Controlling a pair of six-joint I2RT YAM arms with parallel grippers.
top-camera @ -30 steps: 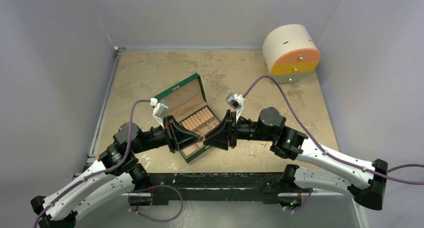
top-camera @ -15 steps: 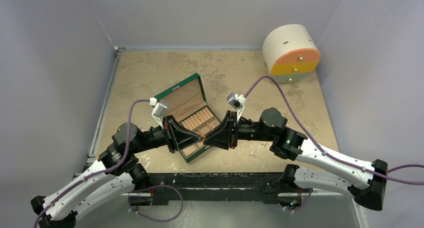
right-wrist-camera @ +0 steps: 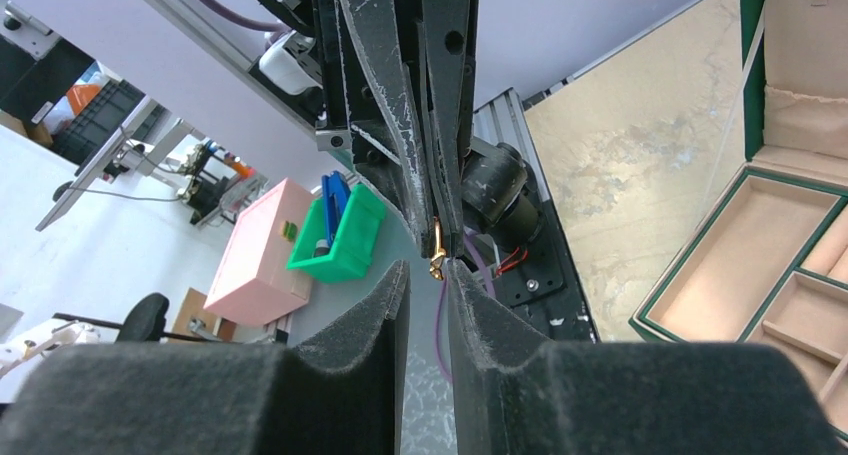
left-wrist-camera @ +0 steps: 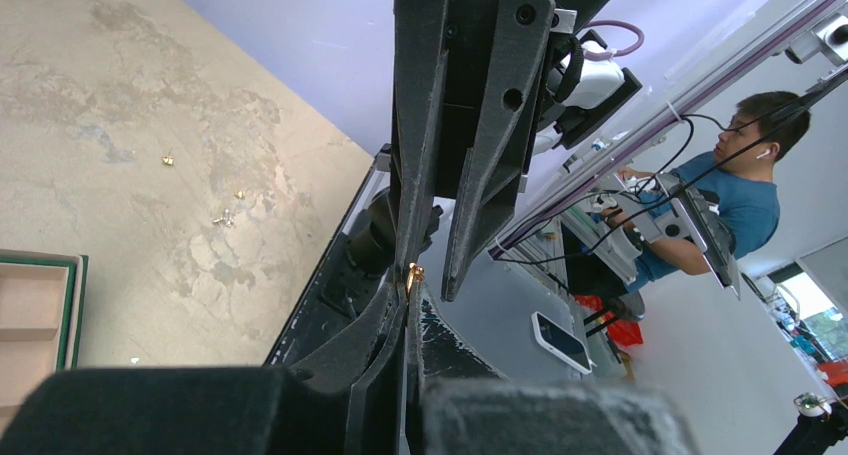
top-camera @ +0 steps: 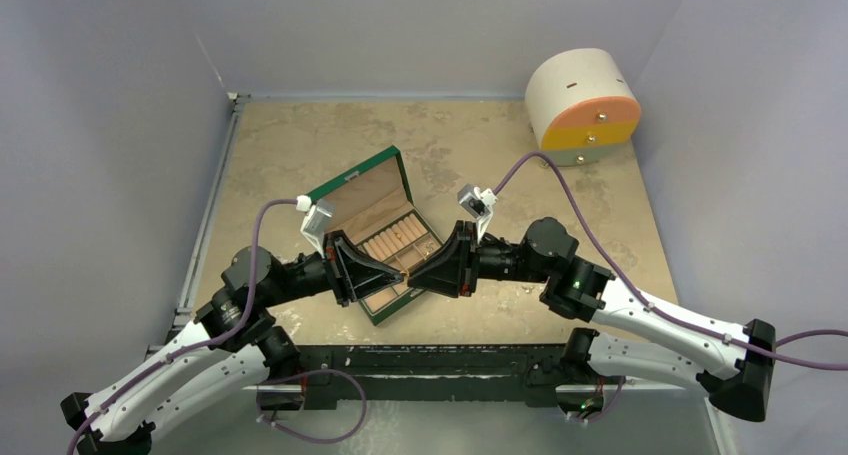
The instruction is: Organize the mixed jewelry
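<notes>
The mixed jewelry is in three places: in the gripper, on the counter and in the green box. One small gold piece is held in the air over the near half of the counter, toward 6 o'clock from its centre, where the two arms meet tip to tip. The left gripper is closed tight on this piece, so only the end of it looks out from between the fingers. The right gripper comes from the opposite side, and its fingers stand a little apart, with a narrow gap between them. In the right wrist view the lower end of the gold piece hangs just at the mouth of this gap. I cannot tell if the fingers touch it, and they are not pressed on it.

Directly under the meeting point lies the green box. It is open, its lid leans back toward 11 o'clock, and it shows tan compartments and a row of ring rolls.

Three tiny loose pieces lie on the bare counter, apart from the box. In the left wrist view they are toward 10 o'clock from the held piece, near each other but not touching. They are too small to say what kind each one is.

At the far corner of the counter, toward 1 o'clock, stands the round cabinet. It is white, with orange, yellow and pale drawers, all of them closed.
</notes>
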